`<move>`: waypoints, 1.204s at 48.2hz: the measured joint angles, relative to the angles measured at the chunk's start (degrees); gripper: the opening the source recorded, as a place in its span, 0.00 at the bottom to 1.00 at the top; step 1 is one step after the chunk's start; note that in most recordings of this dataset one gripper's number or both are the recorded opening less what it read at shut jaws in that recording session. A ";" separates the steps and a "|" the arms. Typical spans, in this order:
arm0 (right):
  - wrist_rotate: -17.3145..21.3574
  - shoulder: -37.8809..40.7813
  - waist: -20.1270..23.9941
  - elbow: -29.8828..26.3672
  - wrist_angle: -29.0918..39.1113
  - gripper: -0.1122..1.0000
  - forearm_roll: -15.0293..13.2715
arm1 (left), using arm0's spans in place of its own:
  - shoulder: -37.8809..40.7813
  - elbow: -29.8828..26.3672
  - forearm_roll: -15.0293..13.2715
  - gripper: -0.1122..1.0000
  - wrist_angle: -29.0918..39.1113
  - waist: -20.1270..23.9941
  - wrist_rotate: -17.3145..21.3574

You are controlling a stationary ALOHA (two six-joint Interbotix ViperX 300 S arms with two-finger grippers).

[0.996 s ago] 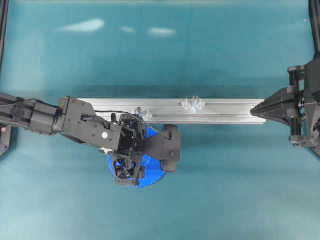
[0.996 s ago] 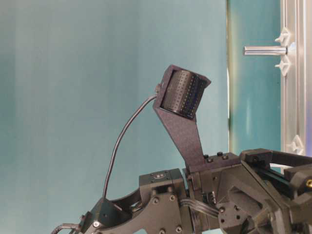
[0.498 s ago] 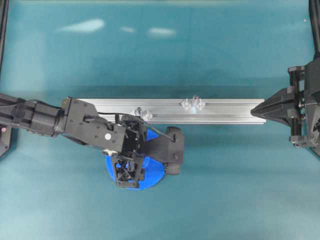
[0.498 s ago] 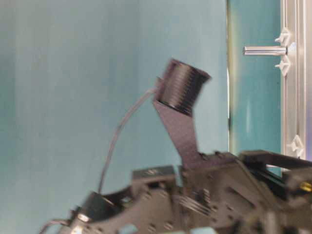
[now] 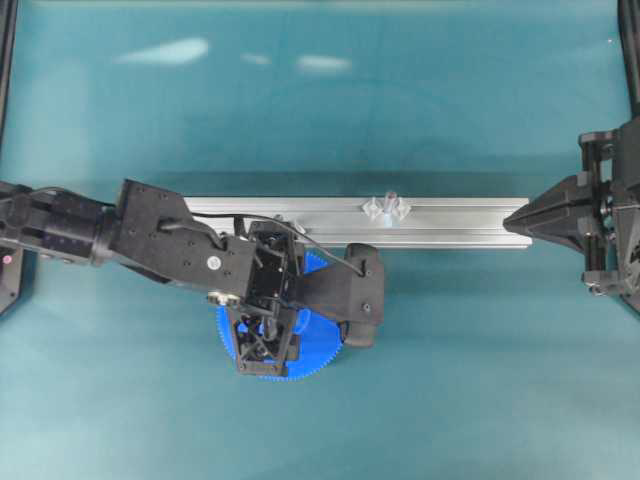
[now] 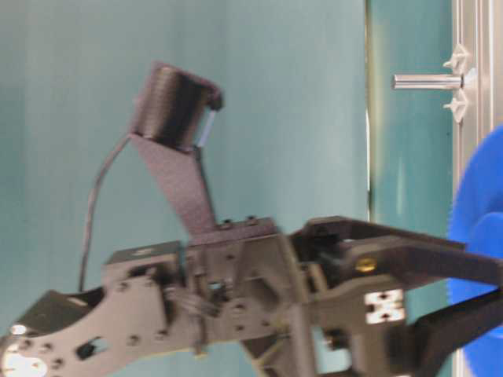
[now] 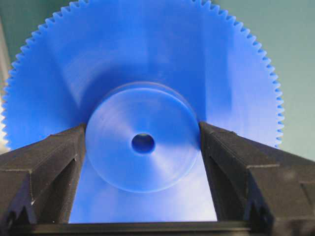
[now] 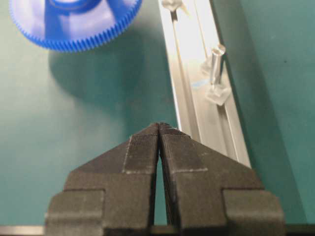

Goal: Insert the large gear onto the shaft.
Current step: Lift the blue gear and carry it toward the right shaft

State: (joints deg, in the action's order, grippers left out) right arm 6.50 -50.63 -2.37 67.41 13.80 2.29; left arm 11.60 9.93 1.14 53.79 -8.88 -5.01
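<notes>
While your left hand (image 7: 142, 196) clamps the raised hub of the big flat blue plastic toothed gear (image 7: 142, 98), pads on both sides, grasping looks done; carrying and seating it remain. Gear: below the long aluminium rail (image 5: 450, 222) on the teal bench (image 5: 450, 380). Thin upright grey metal pin (image 5: 389, 200): bare. Right hand (image 8: 159, 132): pressed together, empty. A second pin cannot be made out overhead beneath your arm.

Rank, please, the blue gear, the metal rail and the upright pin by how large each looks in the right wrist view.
1. The metal rail, running up most of the picture.
2. The blue gear, though the top edge cuts it off, so it shows only partly.
3. The upright pin, plainly smallest.
</notes>
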 measured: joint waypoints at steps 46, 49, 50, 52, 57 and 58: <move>0.00 -4.48 0.00 1.41 0.18 0.18 0.00 | -3.43 -10.37 0.09 0.79 10.37 8.17 10.11; 0.00 -4.83 0.00 1.58 0.26 0.18 -0.09 | -3.34 -11.25 0.09 0.79 11.07 8.61 10.72; 0.00 -4.92 0.00 1.67 0.26 0.18 0.00 | -3.34 -11.51 0.00 0.79 11.34 8.70 10.90; 0.00 -5.01 -0.09 1.67 0.26 0.18 0.00 | -3.34 -11.95 0.09 0.79 11.87 8.96 11.25; 0.00 -5.27 0.00 1.85 0.44 0.18 0.00 | -3.34 -13.10 0.00 0.79 13.01 9.49 12.39; 0.00 -5.27 0.00 1.85 0.70 0.18 -0.09 | -3.34 -13.36 0.09 0.79 13.18 9.58 12.66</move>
State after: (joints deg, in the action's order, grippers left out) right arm 6.50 -55.90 -2.37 69.26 14.50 2.20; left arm 8.26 -3.43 1.23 66.97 0.70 7.65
